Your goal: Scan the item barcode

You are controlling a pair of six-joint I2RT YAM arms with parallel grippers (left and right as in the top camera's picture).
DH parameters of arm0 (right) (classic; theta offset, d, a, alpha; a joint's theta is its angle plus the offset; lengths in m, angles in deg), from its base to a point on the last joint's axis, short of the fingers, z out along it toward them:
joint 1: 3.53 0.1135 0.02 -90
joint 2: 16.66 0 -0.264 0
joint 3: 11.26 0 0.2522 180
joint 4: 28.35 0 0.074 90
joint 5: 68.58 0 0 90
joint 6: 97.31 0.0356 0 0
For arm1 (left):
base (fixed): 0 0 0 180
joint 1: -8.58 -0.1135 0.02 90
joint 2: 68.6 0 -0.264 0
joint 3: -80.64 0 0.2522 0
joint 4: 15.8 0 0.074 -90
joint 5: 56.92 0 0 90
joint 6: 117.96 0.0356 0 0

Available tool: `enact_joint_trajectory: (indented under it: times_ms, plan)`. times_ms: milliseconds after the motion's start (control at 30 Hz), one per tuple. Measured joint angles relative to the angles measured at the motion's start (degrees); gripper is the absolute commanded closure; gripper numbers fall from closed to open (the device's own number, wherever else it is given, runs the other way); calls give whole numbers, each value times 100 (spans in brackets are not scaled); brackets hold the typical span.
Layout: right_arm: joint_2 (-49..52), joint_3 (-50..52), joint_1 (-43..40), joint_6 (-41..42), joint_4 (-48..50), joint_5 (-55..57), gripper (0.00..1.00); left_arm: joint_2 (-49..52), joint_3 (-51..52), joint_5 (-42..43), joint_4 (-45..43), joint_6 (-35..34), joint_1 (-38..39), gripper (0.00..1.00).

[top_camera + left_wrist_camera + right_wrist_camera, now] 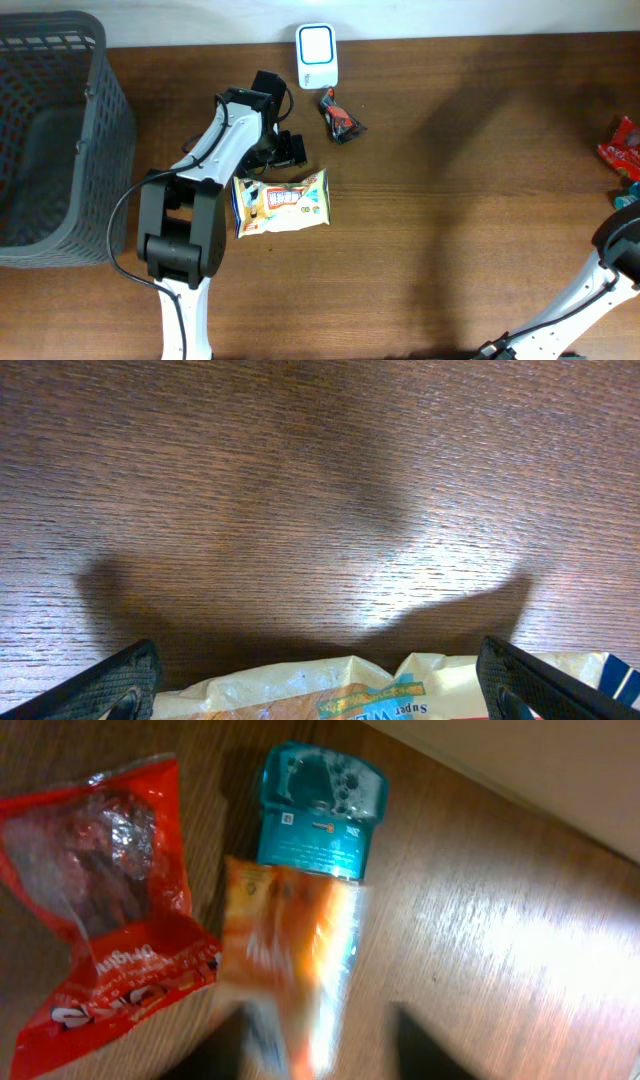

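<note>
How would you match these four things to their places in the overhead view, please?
Things:
1. grey basket
2. white scanner
3. yellow snack bag
4. red packet

Places:
A. far right edge
B. far left side
C. back edge, near the middle
D. a little left of the middle

Pairs: 1-B, 2-C, 3-D, 4-A

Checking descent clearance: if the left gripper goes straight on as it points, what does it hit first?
Probably the snack packet, whose edge sits inside the span of the open left gripper; past that edge, only the table. Depth is unclear.
</note>
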Motion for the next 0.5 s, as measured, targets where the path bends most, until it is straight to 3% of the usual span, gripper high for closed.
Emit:
enact_joint_trajectory:
  times_ms: [133,267,500]
  plan:
    - [33,22,28,-13,-28,-208,22,-2,0,0,0,0,0,1]
    - [31,24,28,2,-424,-896,9,-2,0,2,-2,0,0,1]
    - [-662,81,33,-2,-1397,-1672,4,0,0,0,0,0,0,1]
